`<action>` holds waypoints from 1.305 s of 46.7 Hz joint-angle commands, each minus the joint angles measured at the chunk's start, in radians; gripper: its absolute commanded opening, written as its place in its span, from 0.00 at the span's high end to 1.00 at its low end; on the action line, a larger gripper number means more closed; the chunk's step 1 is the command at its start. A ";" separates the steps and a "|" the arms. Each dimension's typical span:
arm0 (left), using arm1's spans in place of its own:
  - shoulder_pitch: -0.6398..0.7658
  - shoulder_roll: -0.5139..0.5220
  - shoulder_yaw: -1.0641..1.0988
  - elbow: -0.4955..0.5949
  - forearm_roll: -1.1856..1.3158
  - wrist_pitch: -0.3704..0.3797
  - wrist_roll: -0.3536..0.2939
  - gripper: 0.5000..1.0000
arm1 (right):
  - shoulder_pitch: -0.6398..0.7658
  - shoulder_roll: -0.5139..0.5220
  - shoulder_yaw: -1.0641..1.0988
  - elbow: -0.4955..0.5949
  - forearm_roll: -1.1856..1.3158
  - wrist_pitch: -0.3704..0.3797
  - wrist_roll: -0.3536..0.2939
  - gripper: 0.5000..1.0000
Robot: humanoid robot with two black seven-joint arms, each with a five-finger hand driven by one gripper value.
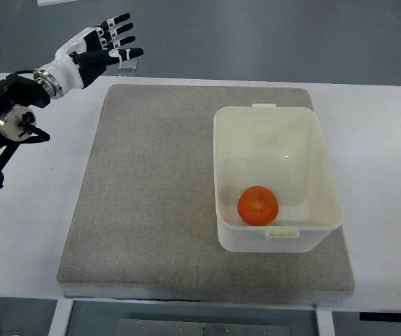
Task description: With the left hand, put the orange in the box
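An orange (257, 205) lies inside the white plastic box (277, 119), near its front wall. The box stands on the right half of a grey mat (151, 189). My left hand (108, 42) is raised at the upper left, past the mat's far-left corner and well away from the box. Its black-tipped fingers are stretched out and hold nothing. The left arm comes in from the left edge. No right arm shows.
The mat lies on a white table (32, 231) whose front edge runs along the bottom. A small clear stand (127, 65) sits on the table just beyond the mat's far-left corner, right by my fingertips.
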 commanded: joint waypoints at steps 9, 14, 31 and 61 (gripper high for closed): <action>-0.002 0.003 0.006 0.124 -0.261 -0.135 0.018 0.01 | 0.000 0.000 0.000 0.000 0.000 0.000 0.000 0.14; -0.004 0.003 0.001 0.147 -0.276 -0.171 0.061 0.01 | 0.000 0.000 0.000 0.000 0.000 0.000 0.000 0.14; -0.010 0.000 0.001 0.198 -0.388 -0.181 0.176 0.01 | 0.000 0.000 0.000 0.000 0.000 0.000 0.000 0.14; -0.008 -0.011 0.000 0.229 -0.403 -0.225 0.195 0.01 | 0.000 0.000 0.000 0.000 0.000 0.000 0.000 0.14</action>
